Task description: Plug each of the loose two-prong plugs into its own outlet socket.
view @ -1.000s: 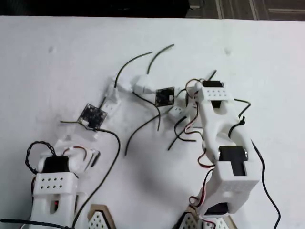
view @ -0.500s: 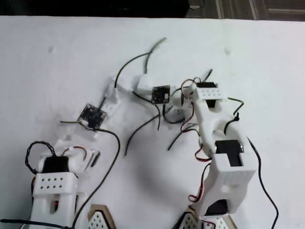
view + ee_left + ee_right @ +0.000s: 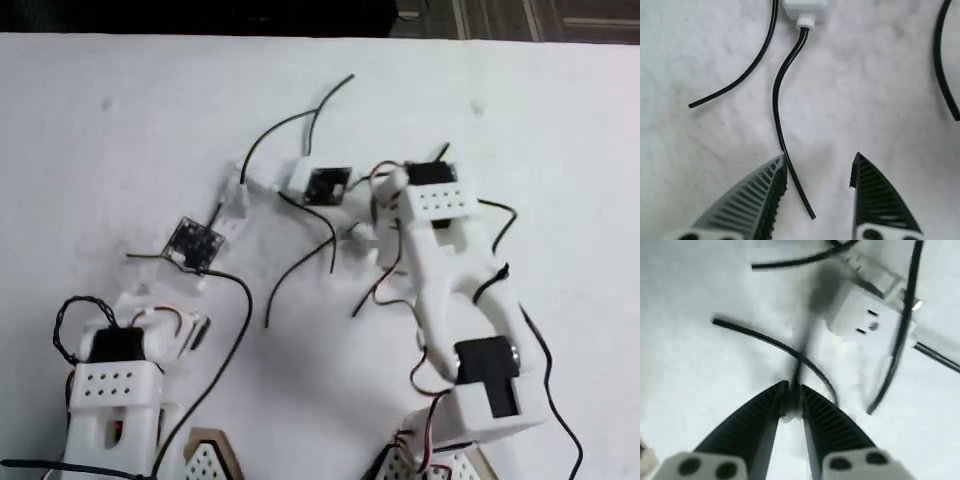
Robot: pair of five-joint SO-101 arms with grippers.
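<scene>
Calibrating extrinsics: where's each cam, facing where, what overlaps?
High view: fixed overhead, looking down at table; left arm, right arm.
Left wrist view: on wrist, looking past open left gripper at white plug.
Right wrist view: on wrist, past right gripper pinching black cord, toward outlet.
High and right wrist share the outlet.

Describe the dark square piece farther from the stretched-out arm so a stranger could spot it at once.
On the white table, start at the arm folded back at the near left. Just beyond it lies the dark square piece, turned like a diamond. The other dark square sits beside the stretched-out arm.
</scene>
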